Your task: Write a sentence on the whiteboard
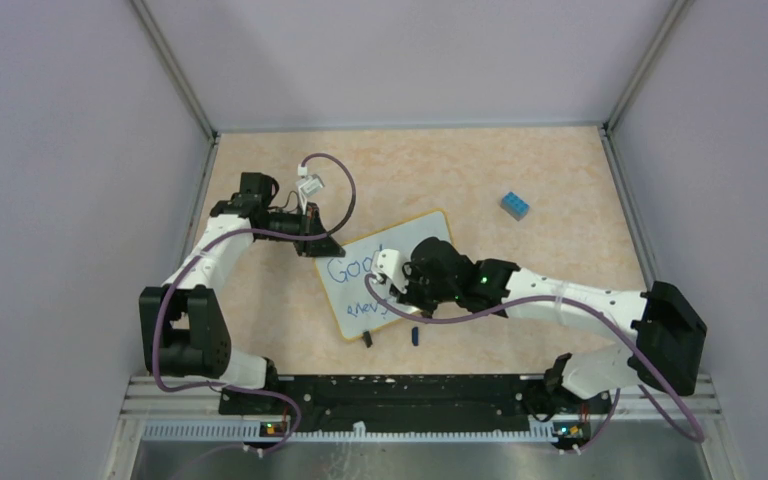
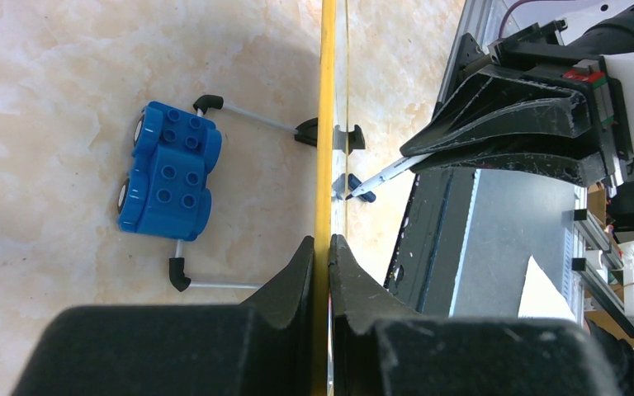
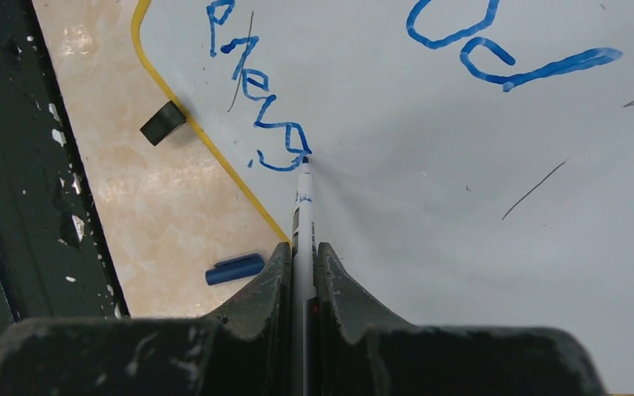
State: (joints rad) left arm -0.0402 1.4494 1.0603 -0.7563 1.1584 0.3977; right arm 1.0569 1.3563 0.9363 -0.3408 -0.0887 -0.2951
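At tabletop centre: whiteboard, sentence looks unfinished
Left tool: clenched on board's rim
Right tool: grasping marker, tip on board
Risk: pressure shifts board, stroke runs off near rim

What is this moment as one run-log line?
left gripper: shut on yellow-orange rim of small white whiteboard | right gripper: shut on thin white marker | tip: at end of blue handwritten second line
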